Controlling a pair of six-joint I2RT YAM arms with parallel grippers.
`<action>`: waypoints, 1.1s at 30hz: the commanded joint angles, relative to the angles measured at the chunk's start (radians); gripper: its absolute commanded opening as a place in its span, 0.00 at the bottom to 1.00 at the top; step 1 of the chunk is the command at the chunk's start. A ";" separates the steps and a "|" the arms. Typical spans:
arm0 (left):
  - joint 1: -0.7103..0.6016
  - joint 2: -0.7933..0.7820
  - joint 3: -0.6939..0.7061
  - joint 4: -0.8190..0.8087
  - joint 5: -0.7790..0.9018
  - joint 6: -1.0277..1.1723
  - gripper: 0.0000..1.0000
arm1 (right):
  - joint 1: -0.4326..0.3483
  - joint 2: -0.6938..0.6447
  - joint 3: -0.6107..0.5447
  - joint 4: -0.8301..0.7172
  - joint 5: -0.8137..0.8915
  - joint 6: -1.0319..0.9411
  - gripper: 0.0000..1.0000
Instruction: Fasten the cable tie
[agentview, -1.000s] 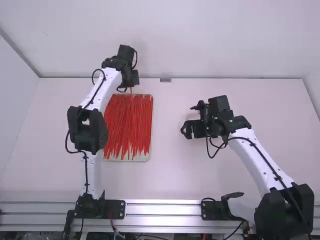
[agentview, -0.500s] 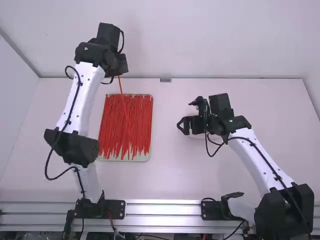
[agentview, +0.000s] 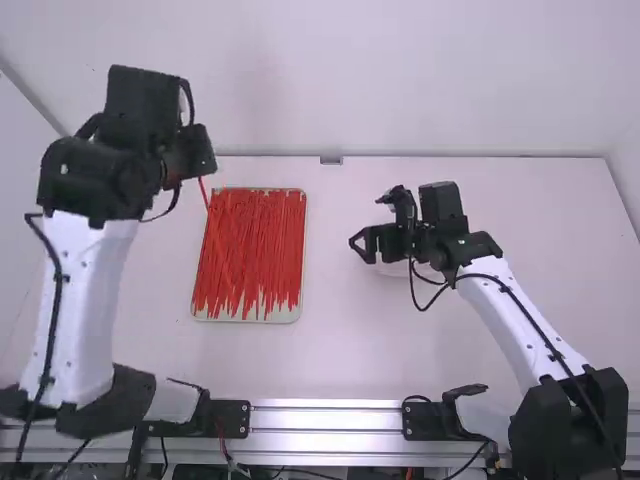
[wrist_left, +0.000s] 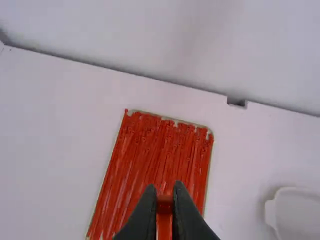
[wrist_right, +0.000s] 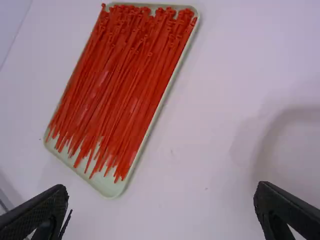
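Left gripper held high above tray, near its far left corner. Jaws clamped narrow on single red cable tie, lifted clear of tray. Remaining ties left piled lengthwise in tray. Right gripper held right of tray, well apart from it. Jaws spread wide, nothing gripped.
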 joint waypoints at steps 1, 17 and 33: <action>-0.030 -0.103 -0.145 0.038 -0.056 -0.040 0.02 | 0.000 0.003 0.028 0.011 -0.056 0.003 0.99; -0.032 -0.630 -1.084 0.730 0.192 -0.031 0.02 | 0.000 0.003 0.028 0.200 -0.497 0.047 0.99; -0.041 -0.407 -1.125 1.182 0.656 -0.154 0.02 | 0.152 0.003 0.028 0.433 -0.507 0.142 0.93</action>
